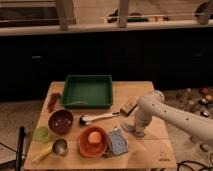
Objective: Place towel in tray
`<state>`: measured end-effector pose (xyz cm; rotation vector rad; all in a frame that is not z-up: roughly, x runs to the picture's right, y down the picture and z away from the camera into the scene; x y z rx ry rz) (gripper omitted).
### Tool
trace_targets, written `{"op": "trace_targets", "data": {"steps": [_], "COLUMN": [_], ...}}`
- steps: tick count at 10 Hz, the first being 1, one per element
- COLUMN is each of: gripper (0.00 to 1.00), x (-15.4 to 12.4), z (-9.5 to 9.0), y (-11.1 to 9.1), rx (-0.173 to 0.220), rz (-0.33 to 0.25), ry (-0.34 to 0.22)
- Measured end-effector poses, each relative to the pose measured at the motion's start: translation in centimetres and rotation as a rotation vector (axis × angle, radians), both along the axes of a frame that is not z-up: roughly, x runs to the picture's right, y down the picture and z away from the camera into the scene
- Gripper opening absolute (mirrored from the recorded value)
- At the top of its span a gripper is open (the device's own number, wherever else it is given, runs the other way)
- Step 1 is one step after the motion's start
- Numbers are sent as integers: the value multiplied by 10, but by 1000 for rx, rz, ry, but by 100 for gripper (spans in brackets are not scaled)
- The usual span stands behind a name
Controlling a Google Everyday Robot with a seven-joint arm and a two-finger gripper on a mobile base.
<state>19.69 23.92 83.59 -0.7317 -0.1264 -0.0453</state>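
A folded grey-blue towel [117, 142] lies near the table's front edge, just right of an orange bowl [93, 141]. The green tray [87, 103] stands at the back middle of the wooden table and holds a thin, pale curved item. My gripper [134, 130] points down at the table top, right of the towel and a little behind it. The white arm reaches in from the right. The gripper does not touch the towel.
A white-handled utensil [100, 118] lies between tray and gripper. A small wooden block [129, 105] sits behind the gripper. At the left are a dark red bowl [61, 121], a green cup [41, 134], a metal scoop [59, 147] and a reddish cluster [53, 101].
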Motion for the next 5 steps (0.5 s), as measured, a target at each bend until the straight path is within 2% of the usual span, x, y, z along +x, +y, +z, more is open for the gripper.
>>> {"op": "trace_targets", "data": {"steps": [3, 5], "gripper": [0, 0], "x": [0, 3], "z": [-1, -12], "y": [-2, -13], "rx": [2, 31], "rz": [-4, -15], "ry": [-1, -10]}}
